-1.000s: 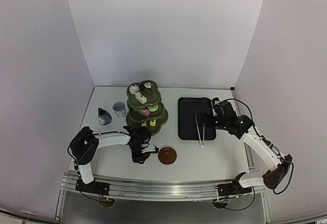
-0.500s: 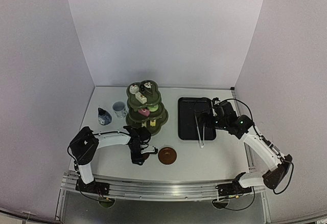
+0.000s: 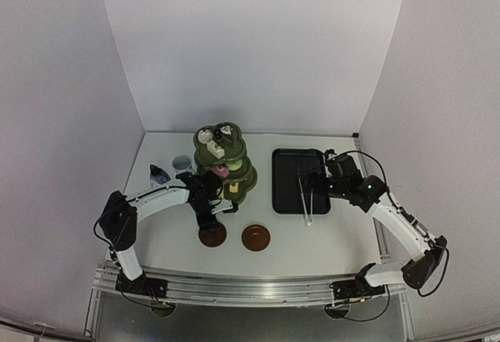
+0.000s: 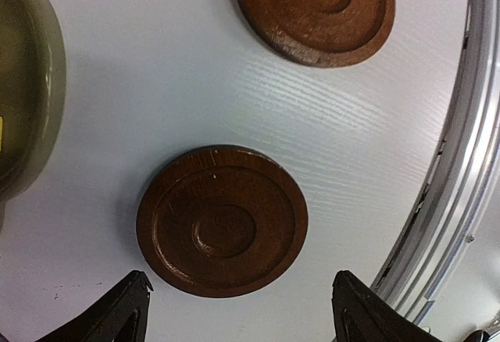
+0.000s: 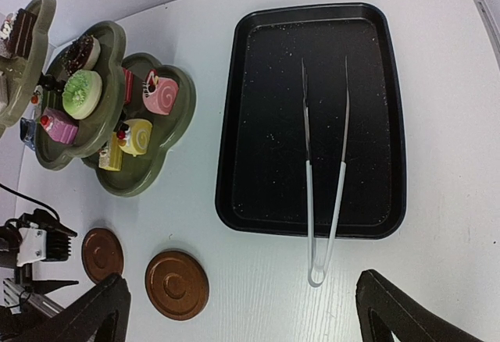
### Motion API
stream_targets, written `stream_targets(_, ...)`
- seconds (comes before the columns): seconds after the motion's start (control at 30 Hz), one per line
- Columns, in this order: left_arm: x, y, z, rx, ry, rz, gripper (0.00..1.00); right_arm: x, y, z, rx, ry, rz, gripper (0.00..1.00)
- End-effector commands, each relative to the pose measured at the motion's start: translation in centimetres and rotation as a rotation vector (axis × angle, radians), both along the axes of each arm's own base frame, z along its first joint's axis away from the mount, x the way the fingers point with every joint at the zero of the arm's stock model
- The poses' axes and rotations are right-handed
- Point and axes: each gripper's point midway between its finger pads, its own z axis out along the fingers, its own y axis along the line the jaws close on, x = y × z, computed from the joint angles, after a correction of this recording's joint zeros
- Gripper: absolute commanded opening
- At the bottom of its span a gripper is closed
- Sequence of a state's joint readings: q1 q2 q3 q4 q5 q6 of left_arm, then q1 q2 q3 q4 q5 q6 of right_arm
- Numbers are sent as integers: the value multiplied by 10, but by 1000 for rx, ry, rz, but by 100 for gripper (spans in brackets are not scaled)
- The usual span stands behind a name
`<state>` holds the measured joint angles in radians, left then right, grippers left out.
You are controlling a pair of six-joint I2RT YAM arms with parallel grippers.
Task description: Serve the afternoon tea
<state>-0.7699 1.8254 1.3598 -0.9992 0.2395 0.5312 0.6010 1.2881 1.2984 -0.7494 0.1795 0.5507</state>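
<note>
Since a second ago the left gripper (image 4: 238, 299) has let go of one coaster (image 4: 222, 221) and drawn back toward the stand (image 3: 225, 166). Its jaws now stand well apart with nothing between them, above that coaster, which lies flat on the bench (image 3: 336, 236).

From the left wrist we see the two fingertips, a sliver of the stand's bottom tier, the released coaster, and the second coaster (image 4: 316, 6), cut off by the top edge. From above, the left arm crosses in front of the stand's lowest tier, and the cakes are too small for us to tell apart. The right wrist view loses most of the top tier at its left edge.

On the tiers we can pick out a green doughnut (image 5: 82, 94), a pink roll (image 5: 160, 96) and a yellow cake (image 5: 134, 137). The black tray (image 5: 266, 123) holds only the tongs (image 5: 310, 209), lying lengthwise. The right gripper (image 5: 242, 279) hovers wide open over the tray's near edge, holding nothing.

Left of the stand sit the white cup (image 3: 181, 162) and the blue cup (image 3: 158, 176), apart from both coasters. We cannot tell what, if anything, the cups hold.

White bench, a metal rail (image 4: 461, 162) along its near edge, and pale wall panels (image 3: 250, 45) on three sides.
</note>
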Motion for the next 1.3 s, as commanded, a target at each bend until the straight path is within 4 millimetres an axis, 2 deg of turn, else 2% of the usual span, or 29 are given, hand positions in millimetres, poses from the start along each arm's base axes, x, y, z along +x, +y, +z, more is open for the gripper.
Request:
stream_targets(0.0,7,0,63,-165,43,39,80,1,5,14,30,-24,10,98)
stream_targets(0.07,13,16,78,-187,42,60,79,0,5,15,29,-25,12,98)
stream_targets(0.23,9,71,104,-167,13,46,77,-1,3,11,22,-21,11,98)
stream_targets(0.33,26,111,111,-148,-42,90,77,0,4,9,19,-16,17,98)
stream_targets(0.5,81,175,113,-165,-162,203,79,0,7,8,19,-11,29,98)
stream_targets(0.63,154,219,110,-119,-279,482,78,-2,6,11,28,-15,30,98)
stream_targets(0.73,195,239,115,-89,-345,663,71,-4,4,10,31,-14,22,98)
stream_targets(0.87,232,263,110,-10,-439,822,60,-6,3,8,38,-6,15,98)
stream_targets(0.97,245,284,100,95,-457,904,57,-7,3,8,45,-4,13,98)
stream_targets(1.03,253,290,92,126,-454,955,58,-7,2,8,42,-6,8,98)
stream_targets(1.13,267,292,88,111,-468,1004,59,-6,4,6,41,2,10,98)
stream_targets(1.27,280,288,71,107,-425,1011,58,-4,9,5,47,14,24,98)
